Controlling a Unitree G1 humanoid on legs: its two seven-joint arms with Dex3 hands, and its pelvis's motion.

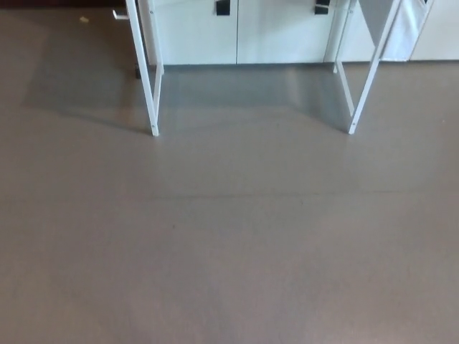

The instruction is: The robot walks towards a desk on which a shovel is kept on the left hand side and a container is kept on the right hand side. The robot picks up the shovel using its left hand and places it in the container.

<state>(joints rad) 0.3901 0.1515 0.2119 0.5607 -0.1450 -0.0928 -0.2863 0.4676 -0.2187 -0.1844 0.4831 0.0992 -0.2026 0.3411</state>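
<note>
Neither the shovel nor the container shows in the head view. Only the lower part of the desk appears at the top: a white left leg (145, 79) and a white right leg (368, 75), both slanting down to the grey-brown floor (229, 236). The desk top is out of the frame. No part of my arms or hands is visible.
White cabinet fronts (237, 32) with dark handles run along the wall behind the desk legs. A small pale speck (84, 19) lies on the floor at the far left. The desk throws a soft shadow (79, 79) leftwards.
</note>
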